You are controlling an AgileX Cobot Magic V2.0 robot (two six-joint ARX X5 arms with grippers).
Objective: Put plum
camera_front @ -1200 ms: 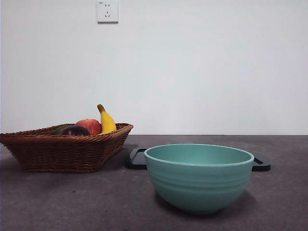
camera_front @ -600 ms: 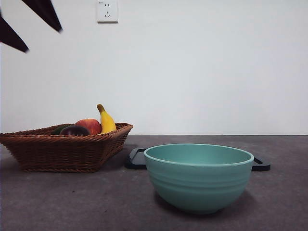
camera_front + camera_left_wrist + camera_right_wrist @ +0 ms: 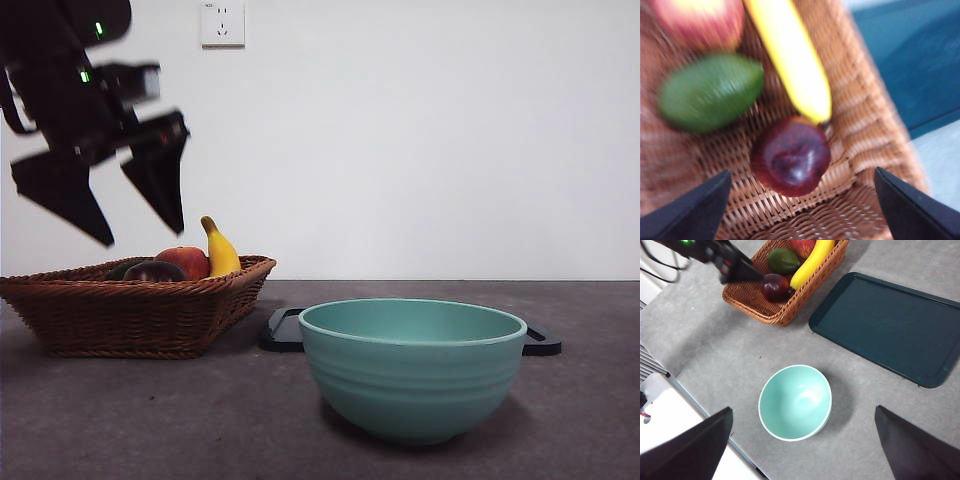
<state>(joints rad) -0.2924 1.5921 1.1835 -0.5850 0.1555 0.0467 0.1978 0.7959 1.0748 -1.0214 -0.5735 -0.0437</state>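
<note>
The plum [image 3: 791, 156], glossy dark purple-maroon, lies in the wicker basket [image 3: 860, 125] beside a banana [image 3: 792, 55]. It also shows in the front view [image 3: 155, 271] and in the right wrist view [image 3: 774, 287]. My left gripper [image 3: 140, 225] hangs open just above the basket with the plum between its jaws' line and below them; in its own view [image 3: 800, 200] the jaws stand wide apart. My right gripper [image 3: 802, 440] is open, high above the table off to the side of the teal bowl [image 3: 795, 402].
A green oval fruit [image 3: 710, 92] and a red-yellow apple [image 3: 700, 20] share the basket [image 3: 130, 305]. The teal bowl [image 3: 413, 365] stands in front of a dark tray [image 3: 890, 325], which lies right of the basket.
The left arm has come down from the top left corner of the front view to just above the basket. The fruit, bowl and tray have not moved.
</note>
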